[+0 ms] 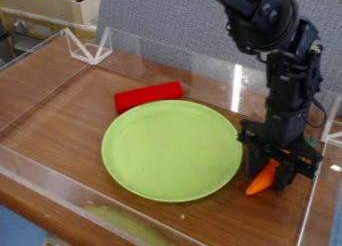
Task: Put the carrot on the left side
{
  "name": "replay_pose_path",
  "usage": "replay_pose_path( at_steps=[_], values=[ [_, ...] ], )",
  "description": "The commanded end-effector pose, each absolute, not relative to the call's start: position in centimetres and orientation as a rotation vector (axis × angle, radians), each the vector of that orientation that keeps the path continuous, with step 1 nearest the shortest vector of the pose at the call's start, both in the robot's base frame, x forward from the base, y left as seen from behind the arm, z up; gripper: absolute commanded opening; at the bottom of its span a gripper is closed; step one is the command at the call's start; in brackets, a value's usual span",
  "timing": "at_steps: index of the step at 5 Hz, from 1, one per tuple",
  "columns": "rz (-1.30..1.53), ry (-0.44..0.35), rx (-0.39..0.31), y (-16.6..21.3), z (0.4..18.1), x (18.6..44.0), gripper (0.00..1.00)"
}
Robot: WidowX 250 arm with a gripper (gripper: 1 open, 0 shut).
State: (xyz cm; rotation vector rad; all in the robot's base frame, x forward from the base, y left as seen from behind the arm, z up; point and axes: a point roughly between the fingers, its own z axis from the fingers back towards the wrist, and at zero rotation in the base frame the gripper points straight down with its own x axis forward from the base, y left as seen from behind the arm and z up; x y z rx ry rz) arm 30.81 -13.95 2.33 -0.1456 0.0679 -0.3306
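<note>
The carrot [261, 183] is a small orange tapered toy lying on the wooden table just right of the green plate [171, 150]. My gripper [274, 166] points straight down over the carrot's upper end, its black fingers shut on it. The carrot's lower tip sticks out below the fingers, tilted toward the plate. Its green stem end shows just to the right of the fingers.
A red rectangular block [147, 95] lies behind the plate at its upper left. Clear acrylic walls [201, 65] fence the wooden table [54, 95]. The right wall stands close beside the gripper. A white triangular stand [91, 47] sits at the back left.
</note>
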Motion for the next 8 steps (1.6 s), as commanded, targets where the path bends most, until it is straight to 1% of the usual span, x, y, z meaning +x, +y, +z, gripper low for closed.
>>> replay_pose_path(
  at_steps=[1,2,3,4,5,6,7,8],
  values=[
    [-0.345,-0.002,-0.155,-12.6,6.0,31.7,0.0],
    [-0.353,-0.038,-0.157,-10.9,8.7,32.1,0.0],
    [-0.205,-0.095,-0.145,-8.8,11.7,31.9,0.0],
    [-0.013,-0.144,-0.113,-5.4,14.3,32.0,0.0],
    [0.175,-0.143,-0.083,-1.1,14.7,31.2,0.0],
    [0.275,-0.132,-0.056,3.7,14.0,30.6,0.0],
    [0.351,-0.125,-0.042,7.9,13.1,30.0,0.0],
    [0.39,-0.108,-0.031,12.8,11.1,29.9,0.0]
  ],
)
